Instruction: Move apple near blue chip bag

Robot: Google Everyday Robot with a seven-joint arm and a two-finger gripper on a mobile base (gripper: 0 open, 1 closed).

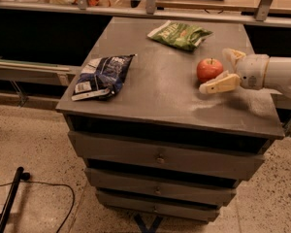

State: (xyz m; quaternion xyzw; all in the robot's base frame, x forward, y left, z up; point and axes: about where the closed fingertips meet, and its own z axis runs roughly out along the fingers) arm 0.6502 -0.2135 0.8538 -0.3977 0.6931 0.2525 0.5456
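Scanning from your left, you see the blue chip bag (pixel 103 75) lying flat near the left edge of the grey counter (pixel 165 93), its white label patch toward the front corner. Further right and toward the back edge lies a green snack bag (pixel 180 34). The apple (pixel 207 68) stands upright, stem up, on the counter's right part, well apart from the blue chip bag and nearer the green one. Your claw (pixel 217 72) reaches in from the right edge, just beside the apple, with its fingers (pixel 219 85) spread apart: one in front of the fruit, one behind it. You cannot tell whether either finger touches the apple. Below the counter top, three drawers (pixel 160 157) sit closed.
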